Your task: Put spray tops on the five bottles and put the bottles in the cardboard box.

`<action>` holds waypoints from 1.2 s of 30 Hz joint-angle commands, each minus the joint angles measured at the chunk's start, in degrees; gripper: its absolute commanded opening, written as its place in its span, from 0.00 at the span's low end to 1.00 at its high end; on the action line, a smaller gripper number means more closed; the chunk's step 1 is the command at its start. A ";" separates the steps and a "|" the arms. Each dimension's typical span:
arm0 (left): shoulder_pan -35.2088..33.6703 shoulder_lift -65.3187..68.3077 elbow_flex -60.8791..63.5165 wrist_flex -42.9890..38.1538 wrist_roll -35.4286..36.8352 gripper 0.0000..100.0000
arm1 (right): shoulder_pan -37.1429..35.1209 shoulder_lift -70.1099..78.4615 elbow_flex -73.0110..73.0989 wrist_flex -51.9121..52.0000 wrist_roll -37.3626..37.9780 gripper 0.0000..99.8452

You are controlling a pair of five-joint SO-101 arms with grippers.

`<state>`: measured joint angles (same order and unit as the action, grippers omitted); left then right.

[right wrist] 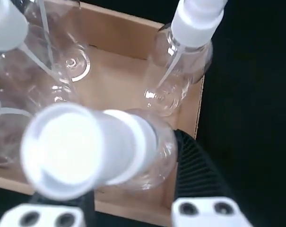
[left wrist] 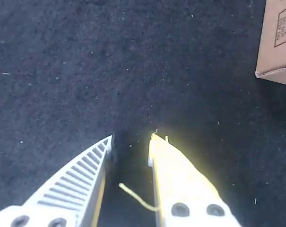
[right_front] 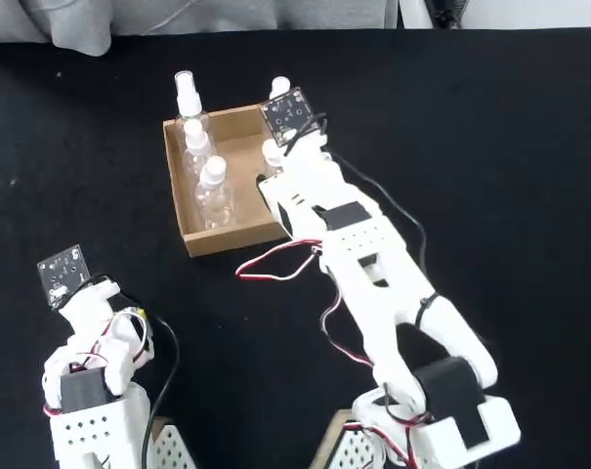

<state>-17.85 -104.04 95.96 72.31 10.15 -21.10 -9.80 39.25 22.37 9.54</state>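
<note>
Right wrist view: your right hand grips a capped bottle inside the cardboard box. Your left hand is narrowly open, tabletop below it.

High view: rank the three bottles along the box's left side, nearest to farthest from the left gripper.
From the left gripper:
1. Front bottle, by the cardboard box's front wall.
2. Middle bottle, behind it.
3. Back bottle, at the far corner.
</note>
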 commanded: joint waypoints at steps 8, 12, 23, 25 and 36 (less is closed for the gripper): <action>0.31 -0.35 1.45 0.35 -0.18 0.11 | 1.49 0.04 -3.82 -2.11 -0.53 0.09; 0.31 -0.35 1.45 0.35 -0.18 0.11 | 1.49 0.04 -3.65 -2.11 -0.53 0.09; 0.31 -0.35 1.45 0.35 -0.18 0.11 | 1.49 0.13 -3.47 -2.11 -2.99 0.09; 0.40 -0.35 1.45 0.35 -0.18 0.11 | 1.49 0.92 -3.74 -2.11 -3.34 0.09; 0.48 -0.35 1.45 0.35 -0.18 0.11 | 1.49 7.25 -7.60 -1.67 -3.60 0.09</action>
<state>-17.85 -104.04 95.96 72.31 10.15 -21.01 -2.77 34.42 22.20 6.46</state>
